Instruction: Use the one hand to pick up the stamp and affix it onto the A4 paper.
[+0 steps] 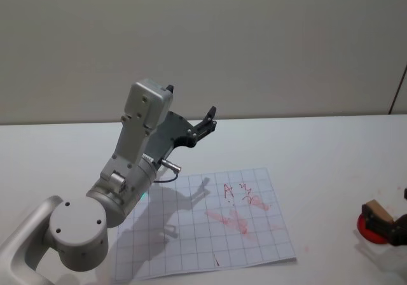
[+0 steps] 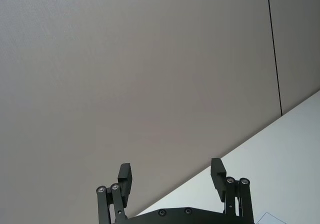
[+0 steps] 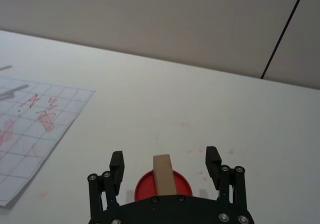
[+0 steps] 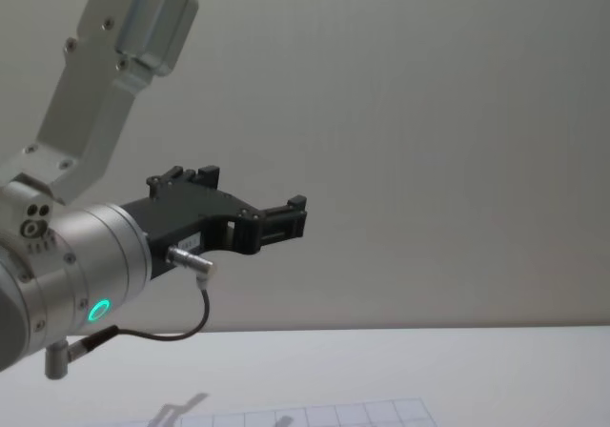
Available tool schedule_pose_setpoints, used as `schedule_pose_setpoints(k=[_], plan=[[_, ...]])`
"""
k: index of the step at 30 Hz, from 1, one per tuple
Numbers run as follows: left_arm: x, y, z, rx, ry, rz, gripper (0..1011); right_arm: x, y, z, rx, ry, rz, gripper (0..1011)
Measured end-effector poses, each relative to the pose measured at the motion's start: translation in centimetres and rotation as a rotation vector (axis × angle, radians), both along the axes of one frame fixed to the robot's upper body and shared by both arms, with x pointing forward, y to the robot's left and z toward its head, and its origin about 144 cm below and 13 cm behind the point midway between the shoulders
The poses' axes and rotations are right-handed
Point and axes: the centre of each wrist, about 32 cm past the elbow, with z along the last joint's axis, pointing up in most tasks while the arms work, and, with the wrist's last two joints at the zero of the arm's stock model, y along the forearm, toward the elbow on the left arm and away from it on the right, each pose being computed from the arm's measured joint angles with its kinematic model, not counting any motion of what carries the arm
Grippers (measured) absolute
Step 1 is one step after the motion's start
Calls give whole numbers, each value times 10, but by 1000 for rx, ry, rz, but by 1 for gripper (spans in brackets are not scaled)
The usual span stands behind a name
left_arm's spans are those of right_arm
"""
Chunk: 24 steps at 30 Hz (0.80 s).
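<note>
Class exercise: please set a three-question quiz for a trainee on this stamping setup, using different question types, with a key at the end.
1. True or false: the small light-brown wooden stamp stands on a round red pad, off the white grid-printed A4 paper.
2. Multiple choice: the right black gripper is
A) shut on the stamp
B) open, with one finger on either side of the stamp
C) pressing down on the paper
3. Fill in: the left gripper, raised in the air on the big silver arm, has its fingers ____.
Key: 1 true; 2 B; 3 open.
</note>
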Motion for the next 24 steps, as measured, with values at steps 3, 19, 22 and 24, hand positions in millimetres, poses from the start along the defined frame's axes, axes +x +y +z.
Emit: schedule_pose_setpoints(k=[3,19,22,24], plan=[[0,0,0,0,0,0,1001,2,0,-3,-16,30,4,1001],[0,0,0,0,0,0,1001,16,2,-16,-66,117,16,861],[0,0,0,0,0,0,1001,18,2,-17,-70,124,17,781],[0,0,0,0,0,0,1001,19,2,-18,-71,126,19,729]])
